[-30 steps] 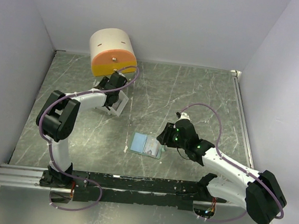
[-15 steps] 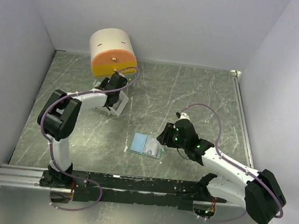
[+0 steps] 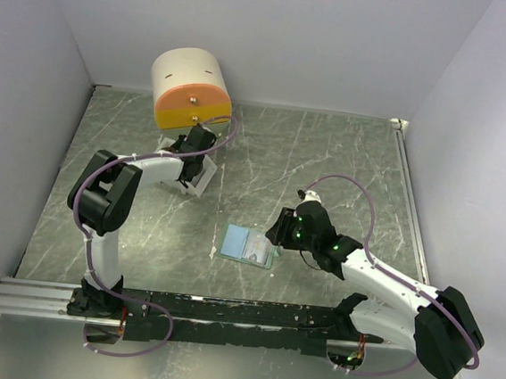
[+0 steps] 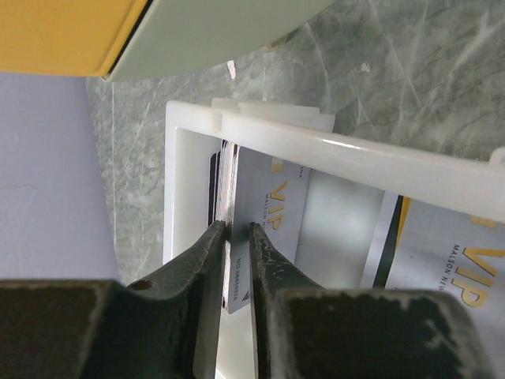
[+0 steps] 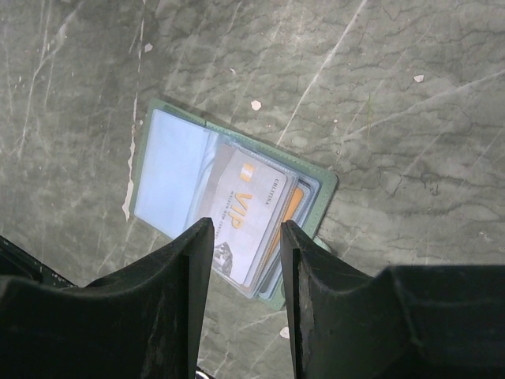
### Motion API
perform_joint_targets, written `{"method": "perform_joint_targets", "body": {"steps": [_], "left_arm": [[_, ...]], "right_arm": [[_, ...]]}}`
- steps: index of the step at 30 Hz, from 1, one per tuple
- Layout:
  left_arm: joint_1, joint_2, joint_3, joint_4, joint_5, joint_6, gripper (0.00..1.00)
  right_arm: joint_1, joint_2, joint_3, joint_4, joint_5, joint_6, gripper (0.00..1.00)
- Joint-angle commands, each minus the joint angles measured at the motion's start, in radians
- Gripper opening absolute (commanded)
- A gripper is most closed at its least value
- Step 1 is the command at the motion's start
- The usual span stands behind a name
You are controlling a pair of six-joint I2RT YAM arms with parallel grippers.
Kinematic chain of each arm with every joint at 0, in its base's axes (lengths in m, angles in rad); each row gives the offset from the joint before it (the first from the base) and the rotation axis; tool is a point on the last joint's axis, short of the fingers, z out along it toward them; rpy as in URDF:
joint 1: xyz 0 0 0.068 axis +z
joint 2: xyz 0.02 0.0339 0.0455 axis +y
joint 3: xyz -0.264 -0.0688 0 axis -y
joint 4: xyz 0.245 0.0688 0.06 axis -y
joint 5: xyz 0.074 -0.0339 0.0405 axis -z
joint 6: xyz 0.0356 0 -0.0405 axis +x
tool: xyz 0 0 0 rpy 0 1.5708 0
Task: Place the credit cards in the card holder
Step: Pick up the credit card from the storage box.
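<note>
In the left wrist view, silver "VIP" credit cards [image 4: 272,205] stand on edge inside a white open-topped box [image 4: 355,154]. My left gripper [image 4: 238,229] reaches into the box, its fingers closing around the nearest card. From above, the left gripper [image 3: 194,148] sits over the box [image 3: 202,177]. The card holder [image 5: 177,170] lies open on the table, pale blue inside. It holds a silver VIP card [image 5: 248,213] and an orange one [image 5: 293,204]. My right gripper [image 5: 246,229] hovers open just above it, holding nothing.
A big cream cylinder with an orange front [image 3: 189,85] stands at the back left, right behind the box. Another VIP card [image 4: 442,253] leans at the box's far side. The card holder [image 3: 249,245] lies mid-table beside the right gripper [image 3: 277,232]. White walls enclose the table.
My left gripper has narrowed around the card in the box, and its arm has shifted slightly. The right arm and the card holder have not moved.
</note>
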Motion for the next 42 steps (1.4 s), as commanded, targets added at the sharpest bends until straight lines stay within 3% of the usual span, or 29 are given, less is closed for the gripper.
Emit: {"method": "perform_joint_targets", "body": {"steps": [1,11,19,27,42], "left_arm": [[0.009,0.007,0.029,-0.019,0.005,0.004,0.25],[0.009,0.000,0.041,-0.044,0.018,0.004,0.23],[0.009,0.021,0.167,-0.265,0.080,-0.102,0.11],[0.009,0.001,0.245,-0.481,0.213,-0.234,0.07],[0.010,-0.268,0.170,-0.494,0.438,-0.376,0.07]], "right_arm": [[-0.005,-0.009,0.023,-0.009,0.003,-0.011,0.40],[-0.005,-0.005,0.016,-0.003,-0.002,-0.006,0.40],[-0.005,-0.007,0.014,0.002,-0.013,-0.002,0.40],[-0.005,-0.009,0.028,-0.010,-0.018,0.000,0.40],[-0.005,-0.099,0.064,0.024,-0.096,0.045,0.40]]}}
